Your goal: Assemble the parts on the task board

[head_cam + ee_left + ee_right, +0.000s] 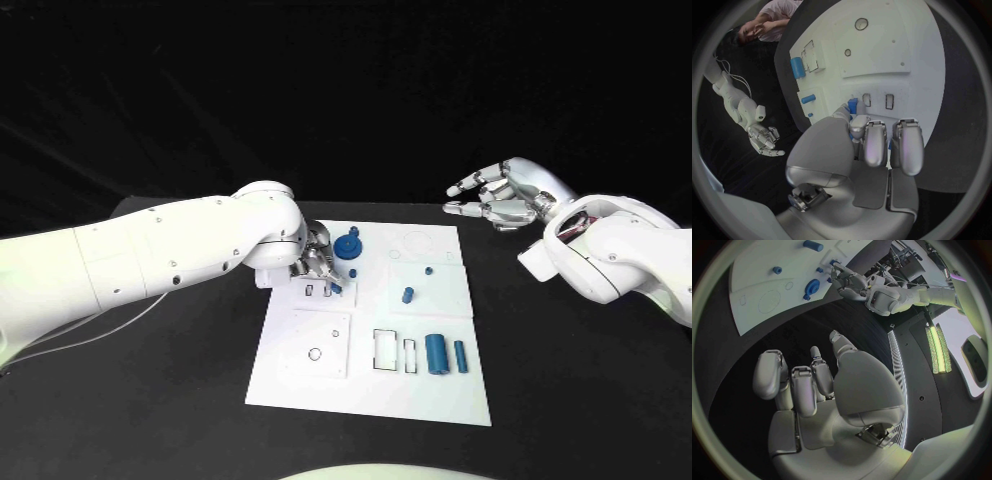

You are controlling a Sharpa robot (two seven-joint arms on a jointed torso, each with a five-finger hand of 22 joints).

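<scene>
The white task board (378,385) lies in the middle of the table. My left hand (316,262) is low over its left part and pinches a small blue part (335,287) just above two small rectangular slots (309,290). In the left wrist view the blue part (852,105) shows at the fingertips (874,150), close to the slots (889,101). A blue round knob (348,243) stands just beyond that hand. My right hand (499,196) hovers off the board's far right corner, fingers apart and holding nothing; its palm (826,390) is bare.
Two blue cylinders (436,354) (460,356) lie near the board's right front, beside empty rectangular outlines (387,351). Small blue pieces (408,294) (428,270) sit at mid-board. A raised square plate (316,345) with a small hole lies at front left. Black table surrounds the board.
</scene>
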